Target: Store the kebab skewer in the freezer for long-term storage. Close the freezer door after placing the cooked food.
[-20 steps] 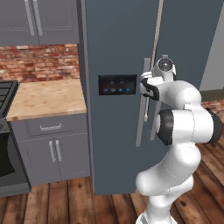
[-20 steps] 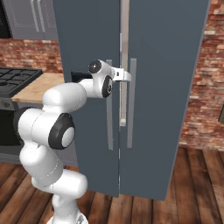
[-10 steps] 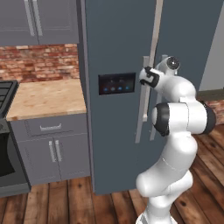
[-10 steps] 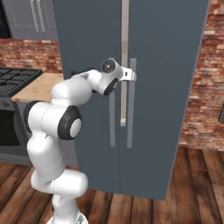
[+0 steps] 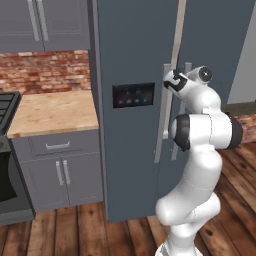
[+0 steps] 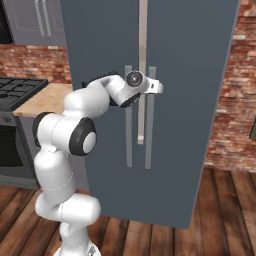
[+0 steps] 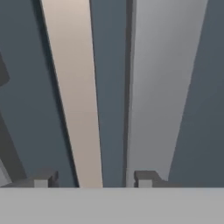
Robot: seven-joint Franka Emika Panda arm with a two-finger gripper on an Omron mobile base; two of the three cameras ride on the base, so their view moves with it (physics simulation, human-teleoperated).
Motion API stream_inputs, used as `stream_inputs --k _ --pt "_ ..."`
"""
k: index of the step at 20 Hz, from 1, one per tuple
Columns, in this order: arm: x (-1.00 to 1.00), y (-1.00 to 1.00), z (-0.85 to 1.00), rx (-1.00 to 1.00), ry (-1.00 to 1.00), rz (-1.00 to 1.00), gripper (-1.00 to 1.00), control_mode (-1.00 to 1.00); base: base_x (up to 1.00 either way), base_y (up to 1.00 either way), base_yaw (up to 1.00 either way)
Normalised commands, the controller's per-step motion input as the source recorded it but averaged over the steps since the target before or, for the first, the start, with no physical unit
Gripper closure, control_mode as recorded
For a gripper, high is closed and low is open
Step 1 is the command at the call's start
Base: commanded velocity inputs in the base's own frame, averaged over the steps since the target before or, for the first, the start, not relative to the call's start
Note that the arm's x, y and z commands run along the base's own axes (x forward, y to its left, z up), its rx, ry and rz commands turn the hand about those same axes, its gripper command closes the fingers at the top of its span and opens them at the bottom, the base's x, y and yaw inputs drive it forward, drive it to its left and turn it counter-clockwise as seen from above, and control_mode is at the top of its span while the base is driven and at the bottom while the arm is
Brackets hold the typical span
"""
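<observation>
The gripper (image 7: pixel 94 177) is pressed up to the freezer door (image 5: pixel 132 130), its parted fingertips (image 7: pixel 43 178) to the right of the door's long handle (image 7: pixel 72 96), not around it.

2 base views flank the freezer (image 5: pixel 135 55) front; hand view faces its handles close-up.

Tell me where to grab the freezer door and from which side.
Grip the freezer door by its long vertical handle, coming straight at the front. The bar stands off the panel, so the end effector fingers can straddle it sideways.
</observation>
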Motion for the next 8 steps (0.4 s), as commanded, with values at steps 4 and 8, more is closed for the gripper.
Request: stream_inputs --k 4,8 --pt "0.54 0.00 0.15 0.00 0.00 0.00 -1.00 -1.00 0.00 0.00 0.00" --pt "0.28 0.00 0.17 0.00 0.00 0.00 -1.00 -1.00 0.00 0.00 0.00"
